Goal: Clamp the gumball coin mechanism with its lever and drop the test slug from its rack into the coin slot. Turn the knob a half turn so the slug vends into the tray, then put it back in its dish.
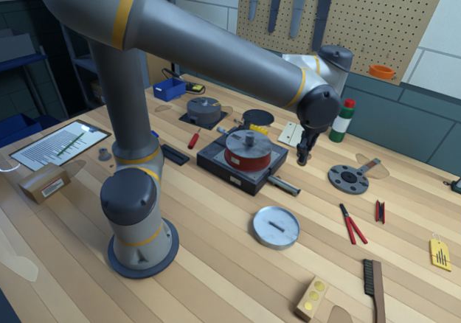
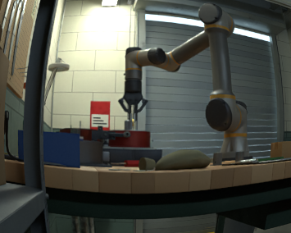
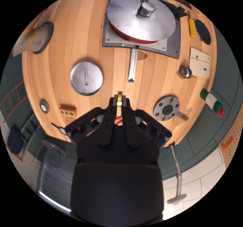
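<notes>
The brass test slug [image 3: 119, 97] is partly hidden, gripped on edge in my closed gripper [image 1: 301, 161] above the bench, just right of the coin mechanism. The coin mechanism [image 1: 248, 151] is a red drum with a grey lid and a knob [image 1: 250, 138], on a dark base plate. Its clamp lever [image 1: 284, 185] sticks out from the base's near right side. The wooden slug rack [image 1: 311, 298] lies at the bench's near edge with three round brass spots on top. A round metal dish [image 1: 276, 227] sits in front of the mechanism.
My arm's base [image 1: 143, 243] stands left of the mechanism. A second grey mechanism [image 1: 203, 110], a blue bin [image 1: 169, 89], a slotted disc [image 1: 349, 178], red pliers [image 1: 352, 223], a brush [image 1: 375, 286], a green-and-white bottle [image 1: 342, 121] and a clipboard [image 1: 60, 144] lie around the bench.
</notes>
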`<state>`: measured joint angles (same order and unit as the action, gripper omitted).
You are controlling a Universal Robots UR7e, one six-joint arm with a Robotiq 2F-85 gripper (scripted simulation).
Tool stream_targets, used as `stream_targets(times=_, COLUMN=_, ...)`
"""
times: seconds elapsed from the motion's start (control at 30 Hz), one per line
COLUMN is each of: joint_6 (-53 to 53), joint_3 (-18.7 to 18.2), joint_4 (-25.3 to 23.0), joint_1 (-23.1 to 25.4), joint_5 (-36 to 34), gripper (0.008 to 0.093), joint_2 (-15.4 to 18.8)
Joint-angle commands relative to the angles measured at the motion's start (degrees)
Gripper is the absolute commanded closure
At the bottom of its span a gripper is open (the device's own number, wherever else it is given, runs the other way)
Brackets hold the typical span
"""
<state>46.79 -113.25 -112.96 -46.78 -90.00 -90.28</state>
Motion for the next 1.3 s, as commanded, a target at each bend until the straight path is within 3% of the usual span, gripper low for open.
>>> stream_targets(times=0.0, joint_6=0.51, joint_3=-0.58, joint_4=-0.01, joint_1=-0.55, joint_5=-0.01, gripper=0.0934, joint_2=-0.68)
stream_targets(times=0.37, joint_6=8.35, joint_3=-7.90, joint_4=0.83, joint_1=-8.38, joint_5=0.00, gripper=0.0934, joint_2=-8.85)
stream_targets(times=0.63, joint_6=13.28, joint_3=-11.24, joint_4=1.81, joint_1=-13.29, joint_5=0.00, gripper=0.0934, joint_2=-13.15)
stream_targets(times=1.27, joint_6=14.96, joint_3=-12.45, joint_4=1.87, joint_1=-14.95, joint_5=0.00, gripper=0.0934, joint_2=-14.40)
